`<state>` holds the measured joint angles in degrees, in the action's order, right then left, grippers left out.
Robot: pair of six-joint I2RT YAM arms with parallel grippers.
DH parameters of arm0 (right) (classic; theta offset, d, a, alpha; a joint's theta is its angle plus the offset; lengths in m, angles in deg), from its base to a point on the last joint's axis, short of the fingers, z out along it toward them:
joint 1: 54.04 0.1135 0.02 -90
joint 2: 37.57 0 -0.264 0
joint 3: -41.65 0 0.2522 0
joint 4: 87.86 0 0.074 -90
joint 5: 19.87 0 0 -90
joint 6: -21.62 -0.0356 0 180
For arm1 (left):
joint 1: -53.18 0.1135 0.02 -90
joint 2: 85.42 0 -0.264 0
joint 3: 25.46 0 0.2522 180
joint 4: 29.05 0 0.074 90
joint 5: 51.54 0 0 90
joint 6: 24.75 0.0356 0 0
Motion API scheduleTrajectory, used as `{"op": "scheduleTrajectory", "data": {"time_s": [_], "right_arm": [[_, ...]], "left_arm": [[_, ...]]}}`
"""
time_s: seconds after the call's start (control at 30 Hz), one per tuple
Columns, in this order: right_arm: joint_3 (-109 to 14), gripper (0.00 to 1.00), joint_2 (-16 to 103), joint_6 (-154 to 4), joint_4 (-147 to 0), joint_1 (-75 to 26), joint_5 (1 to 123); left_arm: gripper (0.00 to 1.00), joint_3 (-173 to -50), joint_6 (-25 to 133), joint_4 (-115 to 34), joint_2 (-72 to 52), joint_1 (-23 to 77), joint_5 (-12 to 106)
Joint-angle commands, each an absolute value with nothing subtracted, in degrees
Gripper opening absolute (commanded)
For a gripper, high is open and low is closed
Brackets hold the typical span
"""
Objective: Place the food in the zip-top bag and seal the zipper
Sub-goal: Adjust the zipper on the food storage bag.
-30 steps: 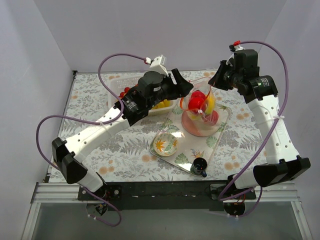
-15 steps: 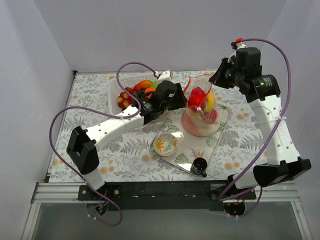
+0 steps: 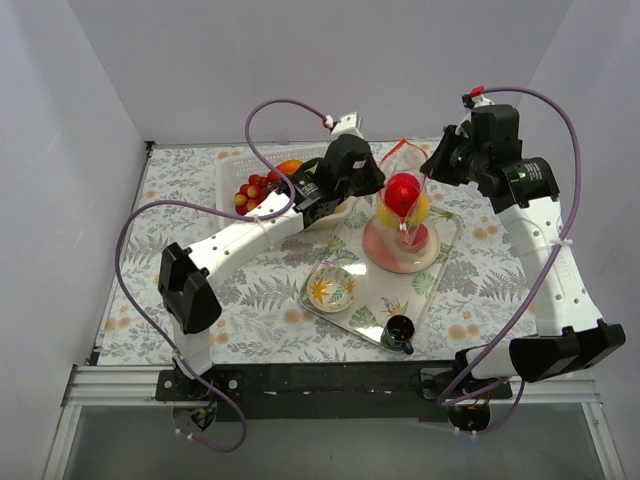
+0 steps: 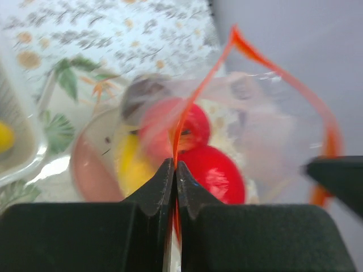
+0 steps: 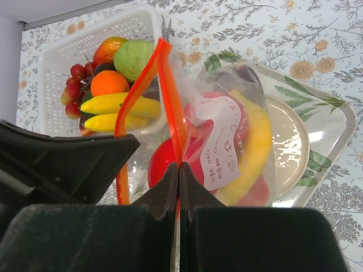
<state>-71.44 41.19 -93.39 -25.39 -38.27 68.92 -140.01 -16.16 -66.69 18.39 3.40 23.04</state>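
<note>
The left gripper (image 4: 174,169) is pinched tight on the thin red-orange zipper (image 4: 201,90), and the right gripper (image 5: 179,170) clamps the strip's opposite side. Between them the clear, crinkly zip-top bag (image 5: 218,136), its mouth agape, holds glossy red apples (image 4: 214,173) and a yellow banana (image 5: 258,141) over a pink plate (image 5: 292,150) on the leaf-patterned tray (image 5: 340,122). The white slotted basket (image 5: 68,56) nearby holds more fruit.

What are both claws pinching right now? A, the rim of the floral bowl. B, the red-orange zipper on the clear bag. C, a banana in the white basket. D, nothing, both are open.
B: in the wrist views, the left claw and the right claw are each shut on the zipper at the mouth of the zip-top bag.
</note>
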Motion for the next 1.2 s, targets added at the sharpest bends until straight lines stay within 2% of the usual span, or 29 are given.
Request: {"op": "scheduleTrajectory", "data": {"time_s": [0.0,0.07,0.13,0.2,0.33,0.47,0.57,0.63,0.77,0.8,0.83,1.17], "right_arm": [[-67.12,0.01,39.16,-92.81,-30.85,-38.13,68.03],[-67.11,0.01,38.99,-91.77,-30.77,-38.13,69.60],[-68.43,0.01,38.98,-90.53,-29.19,-38.83,74.06],[-70.53,0.01,39.51,-90.18,-28.75,-38.92,73.48],[-74.32,0.01,42.05,-88.78,-26.73,-40.06,74.88],[-74.06,0.01,41.80,-89.03,-27.86,-43.58,70.84],[-72.48,0.01,42.59,-90.09,-28.74,-42.19,65.66],[-72.21,0.01,41.80,-90.18,-29.18,-38.23,68.80],[-75.88,0.01,41.27,-89.21,-28.05,-38.40,73.29],[-77.30,0.01,41.53,-89.12,-27.43,-38.66,73.12],[-78.36,0.01,42.23,-89.12,-26.38,-38.75,72.69],[-77.93,0.01,39.78,-89.39,-28.04,-38.75,70.57]], "left_arm": [[0.00,-152.05,-13.77,-70.31,22.84,1.33,26.51],[0.00,-154.17,-13.68,-73.56,23.91,1.42,23.46],[0.00,-151.21,-14.12,-71.31,22.60,2.99,25.26],[0.00,-149.08,-13.51,-69.53,22.25,2.91,28.78],[0.00,-150.75,-12.72,-73.04,22.69,3.96,26.07],[0.00,-146.80,-12.98,-71.30,19.26,6.16,28.18],[0.00,-147.75,-12.45,-70.15,19.34,6.16,28.53],[0.00,-151.16,-12.10,-71.54,20.83,6.69,30.45],[0.00,-150.14,-10.52,-69.97,21.11,6.69,33.45],[0.02,-149.27,-10.17,-69.45,20.15,6.69,33.80],[0.08,-147.78,-9.73,-67.88,19.62,6.78,34.68],[0.23,-141.70,-7.26,-65.23,14.25,6.69,36.53]]}}
